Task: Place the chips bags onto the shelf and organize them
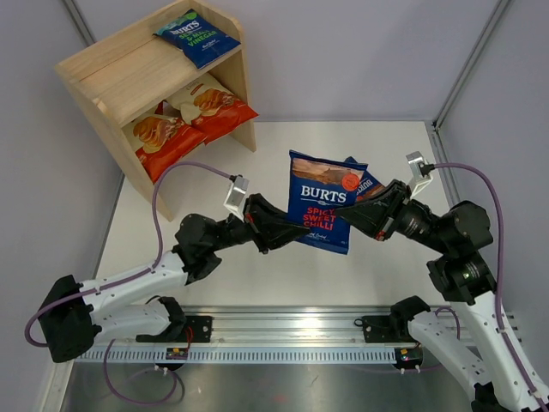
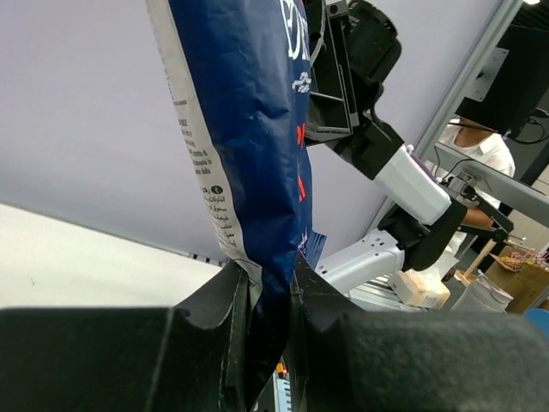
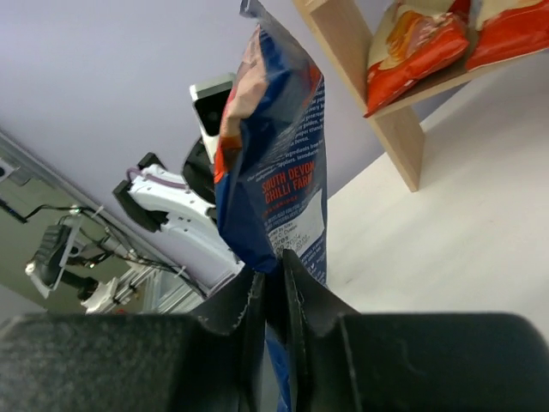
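A white table sits boxed in by pale grey walls, with a light wooden two-tier shelf standing at its far left corner. On the shelf's top board lies a dark blue Burts bag with green lettering, near the right end. On the lower board two cream-and-red Cassava Chips bags lie side by side, touching.

Above the middle of the table a Burts Spicy Sweet Chilli bag hangs upright in the air between the two arms. The left gripper is pinched nearly closed on the bag's lower left edge, the foil squeezed between its black fingers. The right gripper meets the bag's right edge, its fingers likewise clamped tight on the foil.

Another blue Burts bag peeks out just behind the held one, beside the right gripper. Most of it is hidden.
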Robot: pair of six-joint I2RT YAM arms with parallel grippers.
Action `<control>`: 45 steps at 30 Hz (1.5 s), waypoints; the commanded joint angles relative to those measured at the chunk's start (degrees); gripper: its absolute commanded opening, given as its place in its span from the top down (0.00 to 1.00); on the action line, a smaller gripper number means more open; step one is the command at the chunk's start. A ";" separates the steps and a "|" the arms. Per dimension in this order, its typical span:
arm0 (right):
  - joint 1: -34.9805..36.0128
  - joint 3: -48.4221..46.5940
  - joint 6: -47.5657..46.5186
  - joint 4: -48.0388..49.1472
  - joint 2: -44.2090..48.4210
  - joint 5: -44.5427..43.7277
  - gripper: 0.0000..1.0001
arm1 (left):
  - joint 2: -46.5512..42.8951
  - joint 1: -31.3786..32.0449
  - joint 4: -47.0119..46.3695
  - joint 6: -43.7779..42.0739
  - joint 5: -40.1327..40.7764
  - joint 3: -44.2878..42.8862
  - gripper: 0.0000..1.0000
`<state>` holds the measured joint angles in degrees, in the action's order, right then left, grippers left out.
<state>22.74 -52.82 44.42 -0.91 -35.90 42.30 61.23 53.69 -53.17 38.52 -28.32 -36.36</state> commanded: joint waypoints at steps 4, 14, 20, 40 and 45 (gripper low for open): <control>0.46 -5.54 -7.24 -11.99 0.22 -11.79 0.24 | -4.89 -0.69 19.21 -6.00 3.70 -9.14 1.00; 0.29 -9.85 -14.19 -27.57 2.50 -30.52 0.04 | -3.59 -16.74 59.38 -8.29 17.50 -39.96 1.00; 0.29 -8.10 -14.28 -28.45 3.11 -29.82 0.04 | 9.05 -35.27 77.77 -5.40 17.53 -62.49 0.99; 0.29 -2.20 -12.26 -28.01 6.54 -27.80 0.03 | 39.06 -64.33 90.78 8.06 4.40 -96.98 0.91; 0.29 -1.59 -12.34 -26.96 6.02 -27.45 0.03 | 34.75 -64.33 89.64 7.80 6.25 -91.79 0.91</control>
<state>22.76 -54.61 31.97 -29.85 -29.80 14.28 100.55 -10.50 38.09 46.11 -22.57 -128.53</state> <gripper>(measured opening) 0.965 0.178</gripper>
